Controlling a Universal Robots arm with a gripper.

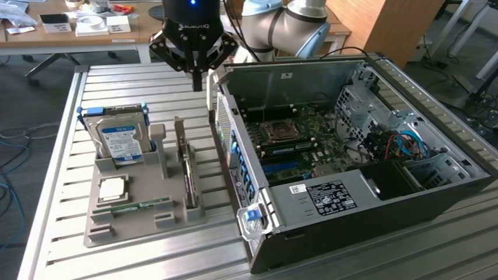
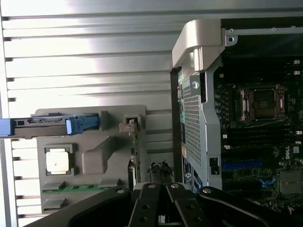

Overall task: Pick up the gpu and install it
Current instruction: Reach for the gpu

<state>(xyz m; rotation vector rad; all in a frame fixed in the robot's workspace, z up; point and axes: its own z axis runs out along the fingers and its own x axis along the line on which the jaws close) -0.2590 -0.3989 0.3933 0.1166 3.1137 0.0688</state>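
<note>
Though stiff & light, prob. fragile: gpu (image 1: 186, 175), on edge in grey tray (image 1: 130, 227), lower left; best gripped by top board edge. Gripper (image 1: 197, 81), upper centre: pinched shut, empty.

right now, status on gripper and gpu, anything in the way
Gripper shut, empty, above the table. Gpu untouched, on edge in the grey holder. Hard drive one side, open case the other.
</note>
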